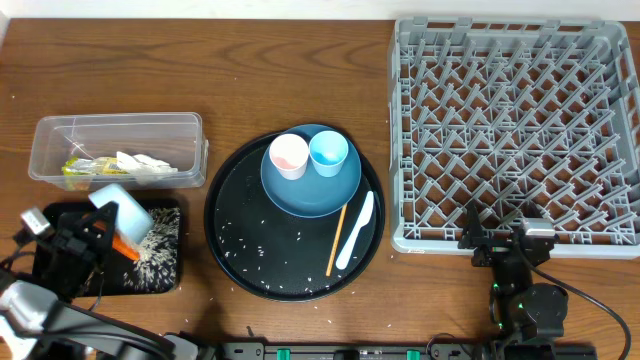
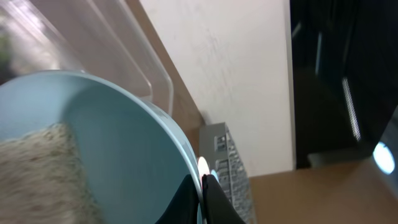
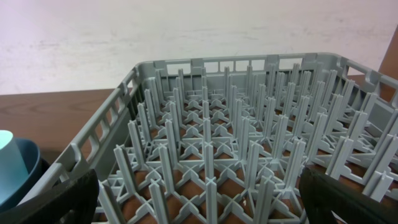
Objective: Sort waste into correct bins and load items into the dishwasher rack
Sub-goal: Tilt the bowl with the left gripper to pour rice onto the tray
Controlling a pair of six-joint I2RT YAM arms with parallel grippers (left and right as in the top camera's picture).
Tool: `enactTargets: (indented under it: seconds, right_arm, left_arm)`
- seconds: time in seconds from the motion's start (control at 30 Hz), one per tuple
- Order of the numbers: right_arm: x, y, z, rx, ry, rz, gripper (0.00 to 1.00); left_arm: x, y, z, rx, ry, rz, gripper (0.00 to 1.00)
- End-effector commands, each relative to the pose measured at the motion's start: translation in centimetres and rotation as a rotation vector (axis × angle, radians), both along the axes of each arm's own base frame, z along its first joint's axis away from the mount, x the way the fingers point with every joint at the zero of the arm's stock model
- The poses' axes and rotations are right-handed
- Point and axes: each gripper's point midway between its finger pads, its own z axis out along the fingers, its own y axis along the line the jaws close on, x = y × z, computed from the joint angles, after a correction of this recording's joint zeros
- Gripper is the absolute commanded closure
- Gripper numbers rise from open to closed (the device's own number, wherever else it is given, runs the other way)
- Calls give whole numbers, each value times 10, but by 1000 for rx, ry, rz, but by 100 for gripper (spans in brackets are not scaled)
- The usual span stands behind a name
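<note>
Bowl handling: pale blue bowl (image 1: 118, 207) looks light, rigid and smooth. Its thin rim is the only hold, and I judge it may slip when tilted. Left gripper (image 2: 201, 184) pinches that rim, with the bowl tipped above the flat black tray (image 1: 170, 212). Left wrist view shows rice (image 2: 37, 168) clinging inside; overhead shows only spilled grains (image 1: 158, 248) on the tray. Right gripper (image 1: 502, 238) is spread open and empty, beside the dishwasher rack (image 1: 510, 130).
</note>
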Motion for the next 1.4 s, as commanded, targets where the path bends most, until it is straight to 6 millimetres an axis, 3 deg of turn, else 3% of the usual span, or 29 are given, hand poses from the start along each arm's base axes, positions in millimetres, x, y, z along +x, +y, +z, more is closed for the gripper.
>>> enactTargets:
  seconds: [0.0, 0.13, 0.67, 0.77, 0.87, 0.93, 1.03, 1.13, 1.2, 1.3, 1.37]
  right_arm:
    - [0, -2, -1, 4, 1, -11, 1]
    - [0, -2, -1, 4, 2, -11, 1]
    - [0, -2, -1, 4, 2, -11, 1]
    - [0, -2, -1, 4, 2, -11, 1]
    - [0, -2, -1, 4, 2, -11, 1]
    - [0, -2, -1, 4, 2, -11, 1]
    - [0, -2, -1, 4, 2, -11, 1]
    - [0, -2, -1, 4, 2, -11, 1]
    - [0, -2, -1, 4, 2, -11, 1]
    - [0, -2, -1, 4, 2, -11, 1]
    - [0, -2, -1, 4, 2, -11, 1]
  left_arm:
    - [-3, 5, 2, -27, -48, 21, 94]
    - [-6, 1, 3, -96, -22, 28, 94]
    - [-12, 5, 12, -19, -52, 58, 94]
    - [-13, 4, 12, -104, -21, 65, 94]
    - [-12, 8, 14, -12, -55, 60, 94]
    - [-12, 7, 13, -106, -21, 67, 94]
    - [-11, 8, 15, -7, -56, 60, 94]
    - [-12, 2, 15, -114, -18, 62, 94]
    - [-12, 2, 17, -1, -58, 53, 93]
    - [-12, 3, 15, -124, -14, 63, 94]
    - [-13, 0, 18, -69, -33, 58, 94]
